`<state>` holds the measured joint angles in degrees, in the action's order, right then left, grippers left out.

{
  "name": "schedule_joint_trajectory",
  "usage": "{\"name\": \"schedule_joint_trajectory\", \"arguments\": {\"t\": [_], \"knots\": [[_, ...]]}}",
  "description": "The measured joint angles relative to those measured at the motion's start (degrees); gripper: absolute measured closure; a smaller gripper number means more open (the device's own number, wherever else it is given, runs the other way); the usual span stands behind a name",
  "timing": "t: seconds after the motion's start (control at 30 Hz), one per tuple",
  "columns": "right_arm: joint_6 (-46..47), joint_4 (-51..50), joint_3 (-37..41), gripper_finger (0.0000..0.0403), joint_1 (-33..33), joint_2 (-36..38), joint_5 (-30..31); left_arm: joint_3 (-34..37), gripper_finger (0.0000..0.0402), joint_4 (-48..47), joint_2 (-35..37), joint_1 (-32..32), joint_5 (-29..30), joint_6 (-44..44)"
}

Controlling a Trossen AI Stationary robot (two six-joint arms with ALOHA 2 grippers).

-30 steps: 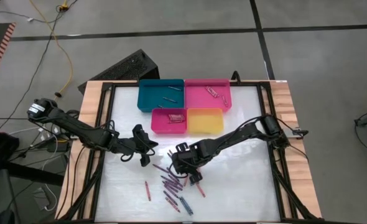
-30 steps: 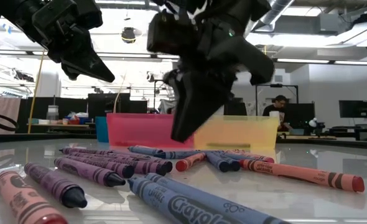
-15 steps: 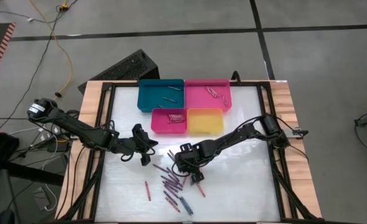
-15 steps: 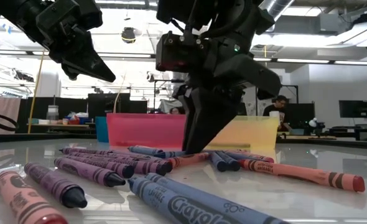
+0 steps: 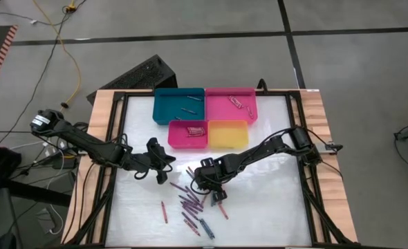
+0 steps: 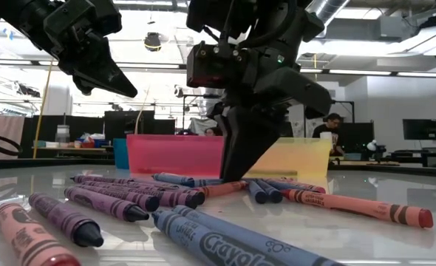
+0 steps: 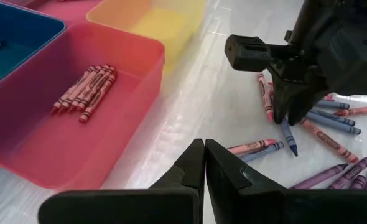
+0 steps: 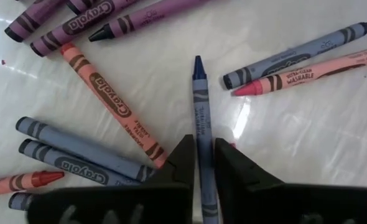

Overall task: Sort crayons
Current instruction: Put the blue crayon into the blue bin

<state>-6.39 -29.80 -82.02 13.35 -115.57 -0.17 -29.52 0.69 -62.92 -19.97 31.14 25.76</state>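
Loose pile of thin paper-wrapped wax crayons [image 5: 190, 202] is lying on the glossy white surface [image 5: 259, 207], purple, dark blue and red/pink mixed, fanned out below the trays and nearer the front edge. One dark blue crayon [image 8: 201, 112] is sitting flat on the surface, its length running between the two dark fingers [image 8: 180, 163] of the right gripper [image 8: 201, 163]. Right jaws are closing in on it, fingers flanking it closely on both sides; crayon is not lifted. An orange-red crayon [image 8: 112, 104] is lying just beside it at an angle, two blue-grey ones [image 8: 78, 152] near that, a blue and a pink one [image 8: 308, 70] on the other side, purple ones [image 8: 84, 25] further off.

In the low view the right gripper [image 6: 236, 174] is pointing straight down with its tips at the surface, in the middle of the pile.

Left gripper [image 5: 164, 178] is hovering above the surface just beside the pile, jaws clenched on nothing; wrist view is showing the fingers [image 7: 224, 171] pressed together.

Behind the pile: small pink-red rectangular plastic tray [image 5: 173, 138] holding a bundle of red crayons [image 7: 84, 93], small yellow tray [image 5: 244, 142] touching it, then a large teal-blue tray [image 5: 161, 114] with a couple of crayons and a large pink tray [image 5: 214, 114] with a few pink ones.

A person [image 6: 332, 125] is sitting in the room far behind the surface.
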Motion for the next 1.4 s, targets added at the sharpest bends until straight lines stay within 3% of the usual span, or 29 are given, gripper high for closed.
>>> {"name": "schedule_joint_trajectory", "arguments": {"t": [0.27,0.7,1.07,1.4], "knots": [[0.0,-0.2,-0.1,0.0396,0.0,0.0,0.1,0.0,0.0401,0.0,0.0,0.0,0.0,0.0],[-0.1,-1.4,-1.1,0.04,0.0,0.0,0.1,0.0,0.0401,0.0,0.0,0.0,0.0,0.0],[-5.7,-12.7,-11.5,0.0401,-1.9,0.1,0.1,0.0,0.0401,0.0,0.0,0.0,-0.3,0.0],[-12.0,-24.2,-22.4,0.0402,-10.5,0.1,0.5,0.0,0.0401,-0.4,0.0,0.0,-0.3,0.0]]}}
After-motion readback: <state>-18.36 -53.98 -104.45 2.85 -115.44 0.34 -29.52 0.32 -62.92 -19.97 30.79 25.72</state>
